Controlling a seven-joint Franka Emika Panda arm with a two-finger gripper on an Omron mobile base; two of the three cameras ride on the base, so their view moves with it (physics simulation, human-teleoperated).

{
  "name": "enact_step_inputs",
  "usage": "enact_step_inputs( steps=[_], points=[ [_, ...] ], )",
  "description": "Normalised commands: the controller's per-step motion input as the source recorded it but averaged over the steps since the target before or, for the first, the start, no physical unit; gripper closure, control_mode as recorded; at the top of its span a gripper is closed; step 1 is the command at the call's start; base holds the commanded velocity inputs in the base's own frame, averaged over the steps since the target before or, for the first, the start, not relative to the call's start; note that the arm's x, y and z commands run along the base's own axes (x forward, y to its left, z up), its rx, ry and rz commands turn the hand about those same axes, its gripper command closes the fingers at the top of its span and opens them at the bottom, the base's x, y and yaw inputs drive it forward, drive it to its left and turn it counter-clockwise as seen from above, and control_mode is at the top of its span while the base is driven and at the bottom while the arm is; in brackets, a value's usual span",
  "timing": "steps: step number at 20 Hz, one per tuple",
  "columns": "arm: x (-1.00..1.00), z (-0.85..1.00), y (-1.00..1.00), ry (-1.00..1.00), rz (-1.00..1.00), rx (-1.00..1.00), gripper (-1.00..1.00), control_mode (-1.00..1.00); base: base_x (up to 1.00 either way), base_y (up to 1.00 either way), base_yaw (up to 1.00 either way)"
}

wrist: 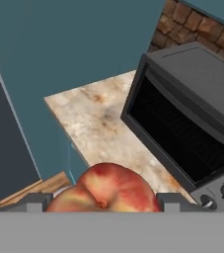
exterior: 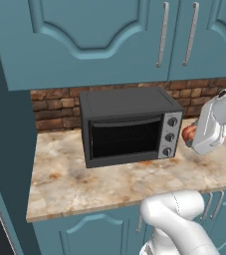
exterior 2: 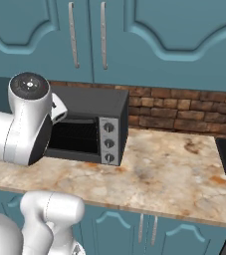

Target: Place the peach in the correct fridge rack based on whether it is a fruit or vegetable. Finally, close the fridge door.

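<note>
The claw (wrist: 101, 201) is clamped on the peach (wrist: 103, 190), held above the counter (wrist: 101, 116) beside the toaster oven (wrist: 192, 118). The peach is roundish with no clear long axis, and its stem dimple faces the hand camera.

The peach (wrist: 108, 190) is mottled red and orange with yellowish patches. The toaster oven (exterior: 127, 124) is dark grey with a black window and a silver knob panel. The counter (exterior 2: 174, 174) is cream marble veined with rusty brown. Behind it runs a brown brick backsplash (exterior 2: 184, 112). The cabinets (exterior: 99, 37) are teal with pale metal handles.
</note>
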Motion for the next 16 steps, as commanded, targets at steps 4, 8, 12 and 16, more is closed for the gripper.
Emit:
enact_step_inputs(
  steps=[4, 8, 12, 16],
  points=[
    [0.09, -0.02, 0.01, 0.0, 0.0, 0.0, 1.0, -1.0, 0.0, 0.0, 0.0],
    [0.0, -0.01, 0.01, 0.0, 0.0, 0.0, 1.0, 1.0, -0.38, 0.08, 0.18],
    [0.0, 0.0, 0.0, 0.0, 0.0, 0.0, 1.0, 1.0, -0.76, 0.0, 0.5],
    [0.0, 0.0, 0.0, 0.0, 0.0, 0.0, 1.0, 1.0, -0.82, 0.0, 0.52]
  ],
)
